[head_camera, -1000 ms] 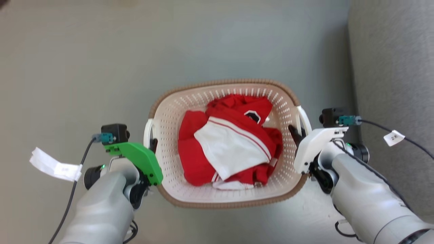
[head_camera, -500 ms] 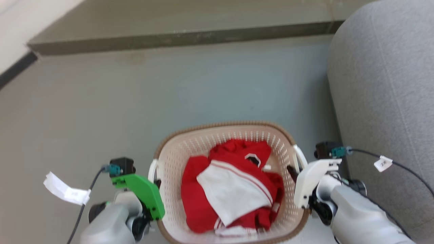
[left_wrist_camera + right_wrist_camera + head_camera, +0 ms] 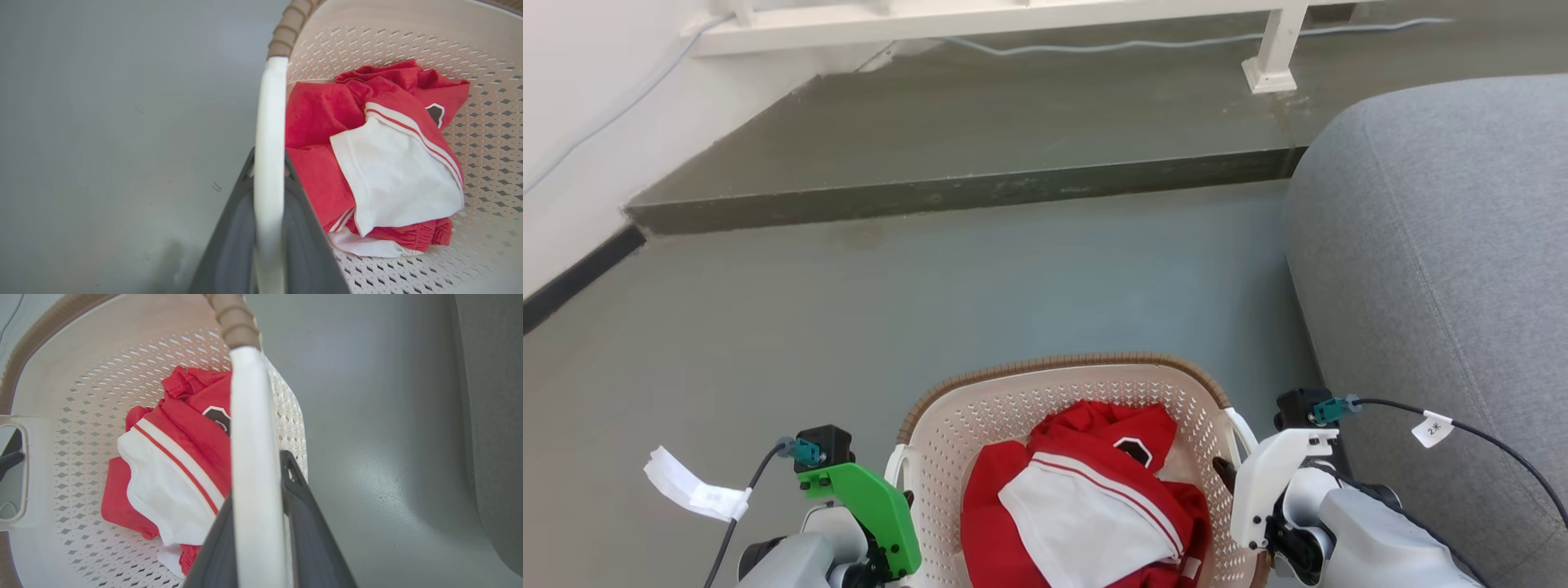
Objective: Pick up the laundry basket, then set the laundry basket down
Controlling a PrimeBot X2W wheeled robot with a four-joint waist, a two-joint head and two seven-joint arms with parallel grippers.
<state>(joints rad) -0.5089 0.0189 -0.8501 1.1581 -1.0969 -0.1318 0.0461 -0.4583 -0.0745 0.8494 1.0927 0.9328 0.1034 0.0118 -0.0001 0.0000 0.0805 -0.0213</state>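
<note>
Open grey floor (image 3: 931, 294) lies from 9 to 12 o'clock of the laundry basket (image 3: 1005, 404); the grey sofa (image 3: 1437, 269) crowds it at 3 o'clock, and a raised step (image 3: 964, 192) bars 12 o'clock farther off

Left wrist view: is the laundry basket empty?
No, red and white clothes lie crumpled inside the laundry basket, against its perforated wall.

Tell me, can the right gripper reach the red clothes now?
Probably not: the right gripper is shut on the white handle of the laundry basket and must let go first; the clothes lie uncovered.
</note>
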